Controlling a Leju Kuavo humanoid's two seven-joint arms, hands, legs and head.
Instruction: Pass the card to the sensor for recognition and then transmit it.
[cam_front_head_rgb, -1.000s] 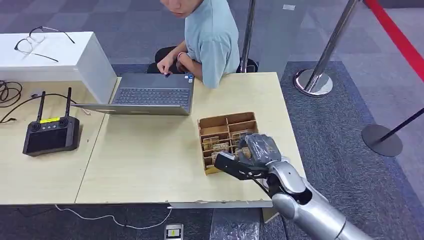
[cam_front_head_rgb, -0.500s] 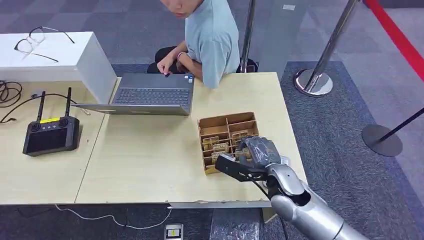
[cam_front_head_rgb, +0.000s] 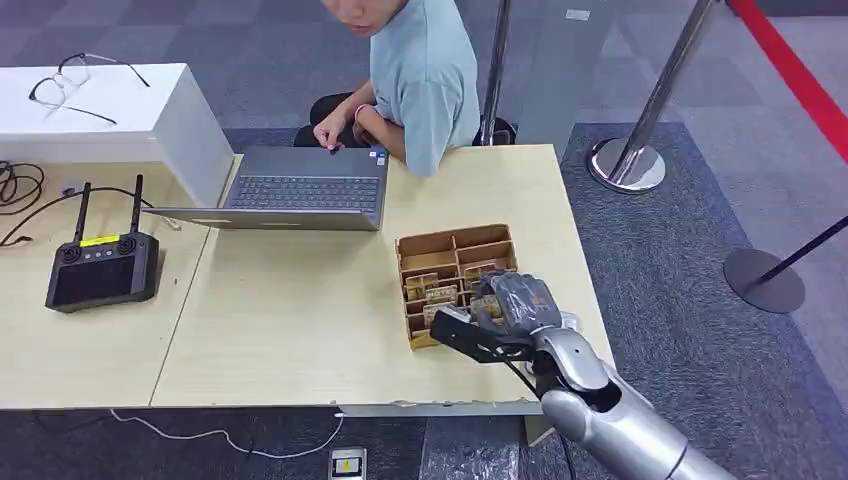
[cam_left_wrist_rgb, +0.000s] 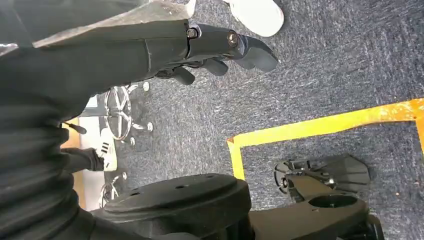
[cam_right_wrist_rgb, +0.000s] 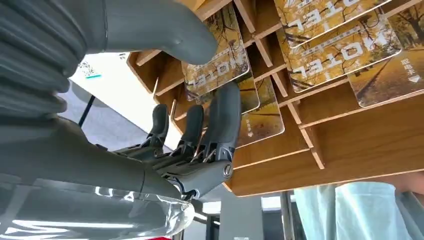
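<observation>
At the desk's (cam_front_head_rgb: 300, 330) near right corner, my right hand (cam_front_head_rgb: 505, 310) is open around a card (cam_right_wrist_rgb: 220, 62) in the wooden organizer (cam_front_head_rgb: 455, 245); my left hand (cam_left_wrist_rgb: 210, 45) hangs empty, fingers loosely apart.

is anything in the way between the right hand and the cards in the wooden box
Nothing visible. The right hand is already at the yellow printed cards in the brown wooden divider box, thumb above one card and fingers below it.
</observation>
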